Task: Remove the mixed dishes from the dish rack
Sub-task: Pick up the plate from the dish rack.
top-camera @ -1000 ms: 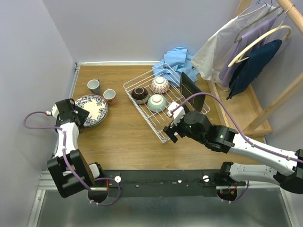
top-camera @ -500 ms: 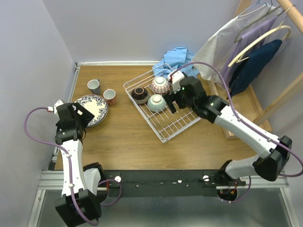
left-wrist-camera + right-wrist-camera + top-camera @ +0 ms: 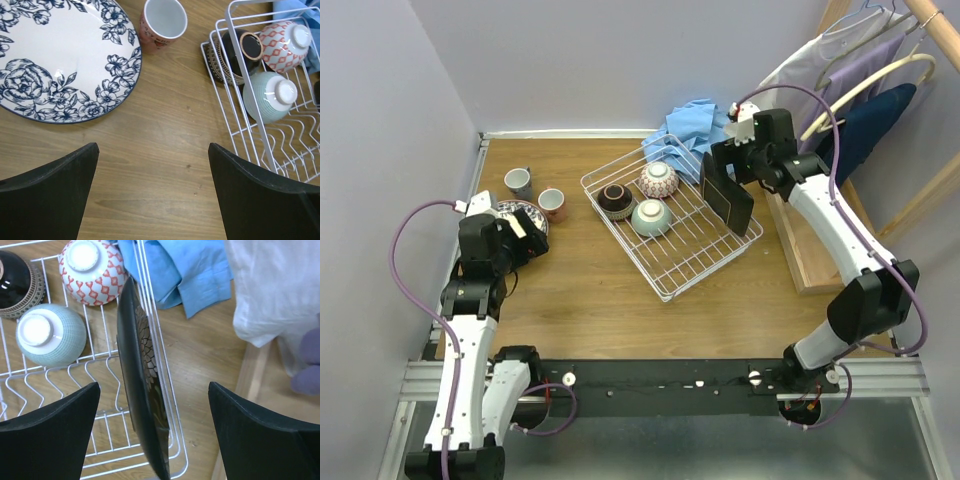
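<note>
The dish rack (image 3: 665, 294) is partly unloaded; I judge the job near its middle. Out on the bench, left of the rack, lie a round plate (image 3: 60, 60) with blue flowers, an orange-red cup (image 3: 164, 25) just beside the plate on its rack side, and a grey cup (image 3: 519, 182) a little farther from the rack; whether more plates lie under the round one cannot be told.

Four things are still in the rack; a brown bowl (image 3: 615, 198), a pink bowl (image 3: 658, 180) with a red pattern and a pale green bowl (image 3: 651, 217) sit upside down, close together at its left end, and a black plate (image 3: 137, 385) stands on edge against its right side. A blue cloth (image 3: 192, 275) lies just behind the rack.

The left fingers (image 3: 45, 200) are spread wide and hold nothing; they hang over bare bench between the round plate and the rack. The right fingers (image 3: 50, 430) are also spread wide and empty; they hang above the black plate, one to each side of its upper edge in the wrist view, apart from it as far as I can tell.

The black plate looks like the next piece to come out; the three bowls would follow.
</note>
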Tool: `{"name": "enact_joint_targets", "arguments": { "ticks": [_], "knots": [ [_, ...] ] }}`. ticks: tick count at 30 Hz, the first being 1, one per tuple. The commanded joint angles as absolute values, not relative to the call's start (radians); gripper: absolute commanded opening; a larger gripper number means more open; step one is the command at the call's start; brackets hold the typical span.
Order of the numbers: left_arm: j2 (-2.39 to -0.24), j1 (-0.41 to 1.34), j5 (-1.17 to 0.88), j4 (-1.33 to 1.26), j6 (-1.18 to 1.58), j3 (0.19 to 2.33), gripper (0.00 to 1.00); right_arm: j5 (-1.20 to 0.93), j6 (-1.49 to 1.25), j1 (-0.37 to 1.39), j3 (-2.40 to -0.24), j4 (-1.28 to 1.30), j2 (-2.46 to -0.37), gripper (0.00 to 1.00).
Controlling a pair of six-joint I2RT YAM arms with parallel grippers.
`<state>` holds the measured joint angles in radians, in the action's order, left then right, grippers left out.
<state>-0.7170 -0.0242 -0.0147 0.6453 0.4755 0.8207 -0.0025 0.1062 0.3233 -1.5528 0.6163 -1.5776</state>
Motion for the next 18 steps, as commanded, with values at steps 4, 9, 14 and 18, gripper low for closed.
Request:
{"name": "enact_joint_targets", "arguments": {
  "ticks": [4,9,14,18],
  "knots": [
    [-0.683,-0.005,-0.097,0.673,0.460,0.825,0.99,-0.360,0.100,0.215,-1.603,0.667,-1.669,0.89],
    [-0.680,0.026,-0.107,0.667,0.460,0.827,0.99,-0.460,0.091,0.187,-1.623,0.681,-1.716,0.71],
    [-0.670,0.026,-0.110,0.661,0.469,0.807,0.99,-0.522,0.084,0.181,-1.632,0.704,-1.749,0.52],
    [-0.667,0.026,-0.126,0.661,0.476,0.805,0.99,-0.541,0.072,0.167,-1.625,0.721,-1.761,0.41]
  ]
}}
